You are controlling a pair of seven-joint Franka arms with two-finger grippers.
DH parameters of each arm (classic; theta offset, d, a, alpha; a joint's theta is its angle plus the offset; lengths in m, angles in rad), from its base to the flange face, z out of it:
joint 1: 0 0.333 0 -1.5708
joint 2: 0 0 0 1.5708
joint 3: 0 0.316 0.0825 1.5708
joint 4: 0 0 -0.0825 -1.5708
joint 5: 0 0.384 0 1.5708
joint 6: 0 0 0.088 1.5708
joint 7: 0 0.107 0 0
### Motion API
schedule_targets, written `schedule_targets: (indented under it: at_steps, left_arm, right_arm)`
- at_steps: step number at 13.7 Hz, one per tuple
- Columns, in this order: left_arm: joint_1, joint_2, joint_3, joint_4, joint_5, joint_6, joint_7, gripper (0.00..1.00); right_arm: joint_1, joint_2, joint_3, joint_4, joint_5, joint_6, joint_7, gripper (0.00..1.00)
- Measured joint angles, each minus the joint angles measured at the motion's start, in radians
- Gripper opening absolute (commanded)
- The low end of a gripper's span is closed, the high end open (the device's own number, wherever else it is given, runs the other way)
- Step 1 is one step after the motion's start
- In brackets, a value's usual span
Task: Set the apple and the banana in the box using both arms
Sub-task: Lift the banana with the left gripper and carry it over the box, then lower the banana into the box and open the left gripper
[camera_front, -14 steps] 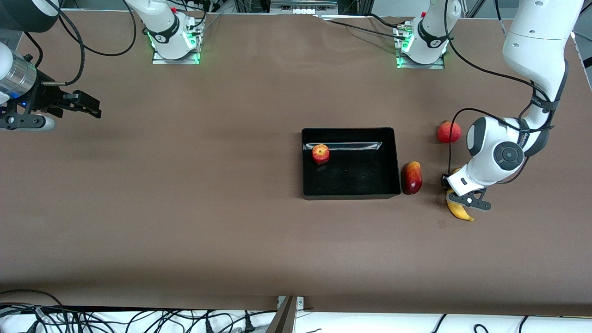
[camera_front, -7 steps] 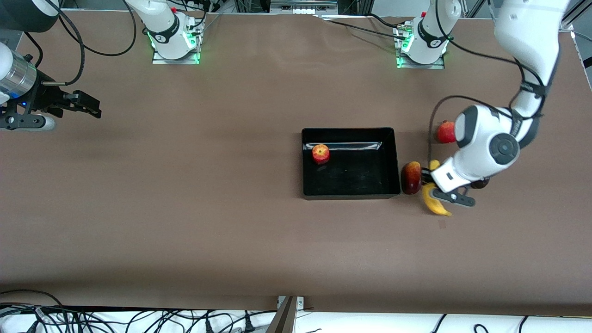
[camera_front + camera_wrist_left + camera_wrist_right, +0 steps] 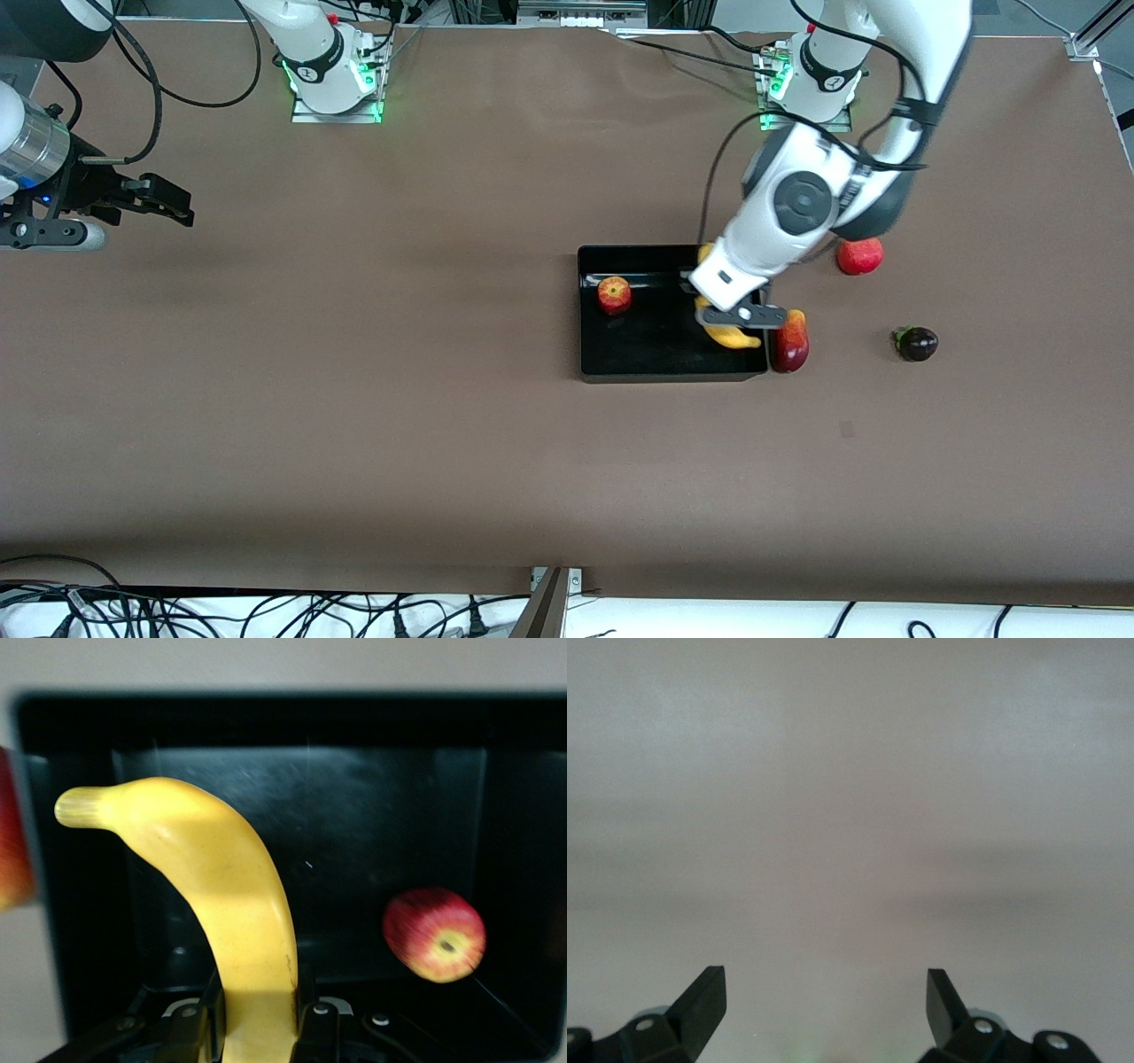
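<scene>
The box (image 3: 656, 354) is a shallow black tray in the middle of the table. The apple (image 3: 614, 294) lies inside it, toward the right arm's end. My left gripper (image 3: 725, 307) hangs over the box's other end, shut on the yellow banana (image 3: 732, 337). In the left wrist view the banana (image 3: 226, 904) rises from between the left gripper's (image 3: 257, 1019) fingers, with the apple (image 3: 434, 935) and the box floor (image 3: 381, 815) below. My right gripper (image 3: 168, 202) waits open over bare table at the right arm's end; the right gripper (image 3: 824, 988) holds nothing.
A dark-red-and-yellow mango-like fruit (image 3: 789, 341) lies against the box's outer wall toward the left arm's end. A plain red round fruit (image 3: 859, 256) and a small dark purple fruit (image 3: 914, 343) sit farther toward that end.
The left arm has lifted the banana off the table at its own end and carried it over the mango-like fruit to above the box. The dark purple fruit now shows. The right arm has not moved.
</scene>
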Motion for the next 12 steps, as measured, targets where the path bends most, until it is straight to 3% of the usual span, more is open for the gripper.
schedule_targets:
  at_steps: [7,12]
  left_arm:
    - [-0.022,0.027,0.005,-0.015,-0.025,0.022,-0.032,0.00]
    - [-0.021,0.091,0.010,0.000,-0.034,0.074,-0.176,0.00]
  right_arm:
    - [0.000,0.000,0.000,0.000,0.000,0.000,0.000,1.00]
    - [0.000,0.000,0.000,0.000,0.000,0.000,0.000,1.00]
